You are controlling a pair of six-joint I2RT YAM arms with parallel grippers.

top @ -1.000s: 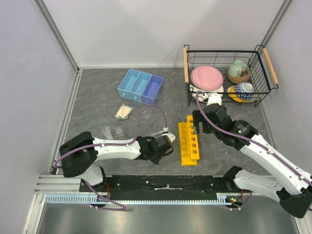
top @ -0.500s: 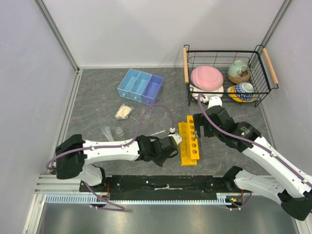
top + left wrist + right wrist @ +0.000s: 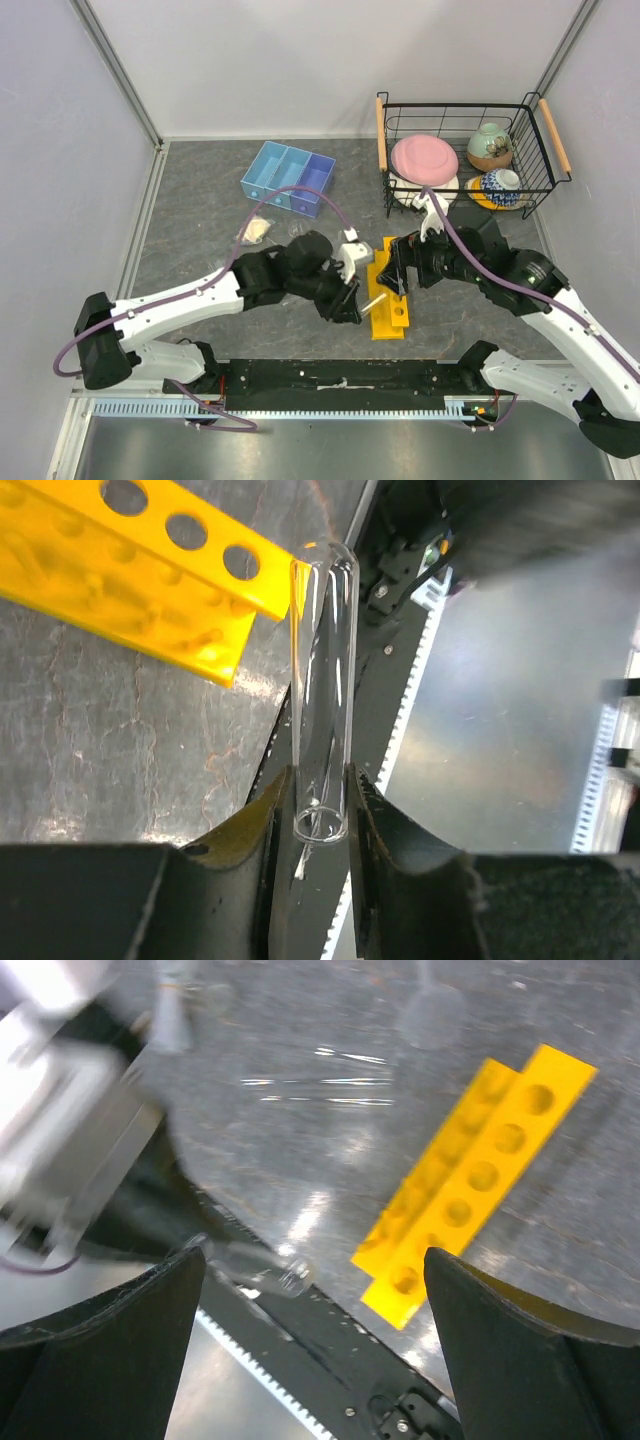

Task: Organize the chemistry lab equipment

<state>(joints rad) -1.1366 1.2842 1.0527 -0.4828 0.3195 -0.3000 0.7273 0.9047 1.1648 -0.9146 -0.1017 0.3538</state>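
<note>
**A:** Where is the test tube [image 3: 322, 680]?

**B:** It is pinched at one end between the left fingers [image 3: 262, 825]. Its other end is close by the near left part of the yellow rack [image 3: 392, 318]. I cannot tell whether it touches the rack.

**A:** And the right fingers [image 3: 520, 1360]?

**B:** They are spread wide and hold nothing, hanging above the rack's far half.

**A:** What about the other pieces?

**B:** The blue tray [image 3: 288, 178] sits far left on the worktop [image 3: 200, 220]. The cream lump [image 3: 256, 231] lies on the near side of the tray, close to it.
</note>
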